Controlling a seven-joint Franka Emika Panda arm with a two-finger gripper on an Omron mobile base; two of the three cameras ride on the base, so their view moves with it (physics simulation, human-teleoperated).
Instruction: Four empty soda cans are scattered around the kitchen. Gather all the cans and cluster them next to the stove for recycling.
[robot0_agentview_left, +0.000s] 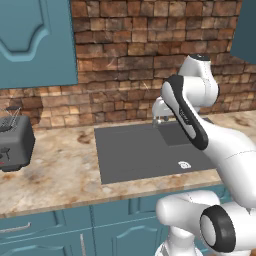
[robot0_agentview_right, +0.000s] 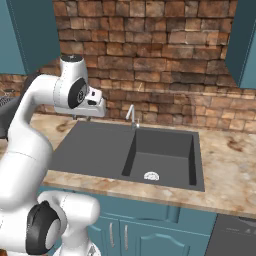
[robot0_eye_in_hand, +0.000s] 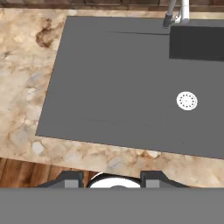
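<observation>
Rough red-brown brick wall (robot0_agentview_left: 125, 50) runs behind everything, with smooth teal panelled wall cabinets (robot0_agentview_left: 35, 40) hung against it. Below lies the speckled beige stone counter (robot0_agentview_left: 60, 170), glossy and blotched with rust-coloured patches.

Well to the left of the matte dark grey rectangular sink (robot0_agentview_right: 100, 150) stands a boxy dark grey toaster (robot0_agentview_left: 15, 142) with thin wire racks poking from its top. The sink's left half is a flat, smooth drainboard. Its right half drops into a deep square basin (robot0_agentview_right: 160, 155) with sharp straight walls. On the basin floor sits a small round white perforated drain (robot0_agentview_right: 151, 175). At the sink's back edge, where drainboard meets basin, rises a slim curved silver metal faucet (robot0_agentview_right: 131, 115). Teal base cabinet doors (robot0_agentview_right: 120, 235) with slim pale handles front the counter under the sink.

My gripper (robot0_eye_in_hand: 113, 179) hangs above the sink's left side, pointing down. Its two dark squared fingertips (robot0_eye_in_hand: 72, 179) are wide apart and hold nothing. In the hand view my own white and black body shows between my fingertips, beyond the near edge of the counter strip in front of the sink.
</observation>
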